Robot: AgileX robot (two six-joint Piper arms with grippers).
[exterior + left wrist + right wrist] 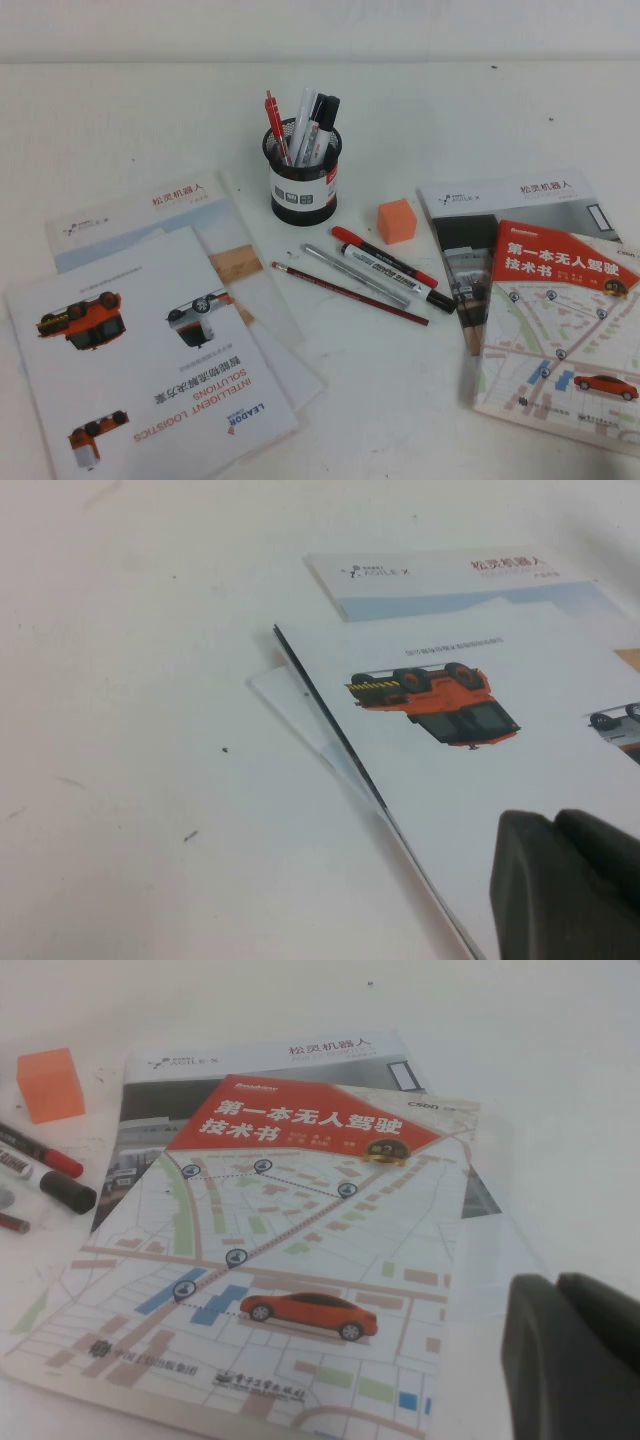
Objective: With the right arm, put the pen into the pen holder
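Note:
The pen (350, 294), a long thin dark-red stick, lies flat on the white table in front of the pen holder; only its end shows at the edge of the right wrist view (10, 1223). The pen holder (303, 175) is a black mesh cup with a white label band, standing upright with several pens in it. Neither arm shows in the high view. My right gripper (555, 1290) hovers short of the map booklet (270, 1260), well to the right of the pen, fingers together and empty. My left gripper (555, 825) hovers short of the brochures (480, 770), fingers together and empty.
A silver-grey pen (355, 275), a white marker (400, 277) and a red-capped marker (385, 257) lie beside the pen. An orange cube (397, 221) sits to the right of the holder. Brochures (150, 340) cover the left of the table, booklets (560, 300) the right.

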